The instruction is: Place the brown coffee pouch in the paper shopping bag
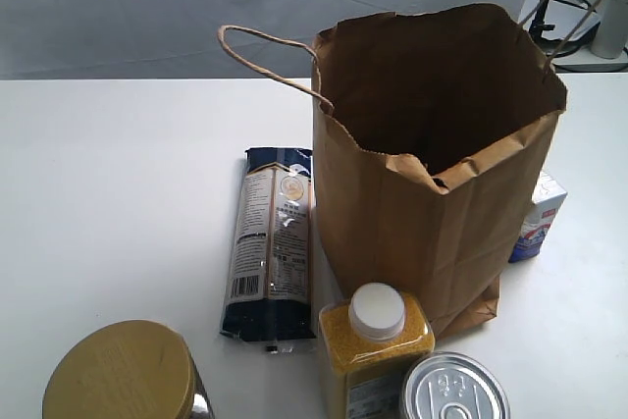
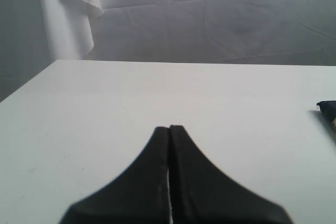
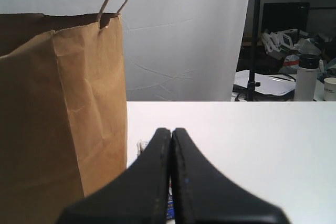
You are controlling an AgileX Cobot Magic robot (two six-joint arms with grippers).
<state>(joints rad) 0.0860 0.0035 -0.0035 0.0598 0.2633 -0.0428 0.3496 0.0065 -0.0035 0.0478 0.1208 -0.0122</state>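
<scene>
White tabletop (image 1: pixel 118 203) runs to a creased white cloth backdrop (image 1: pixel 147 7). The paper shopping bag (image 1: pixel 422 223) stands on it, tall, brown, open-mouthed, rim crumpled. Where the brown coffee pouch is cannot be told. The left gripper (image 2: pixel 169 129) and right gripper (image 3: pixel 171 130) have their jaws pressed together, empty.

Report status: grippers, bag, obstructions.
Left gripper shut, empty. Right gripper shut, empty, beside paper shopping bag. Brown coffee pouch not in view. Bag mouth open, unobstructed.
</scene>
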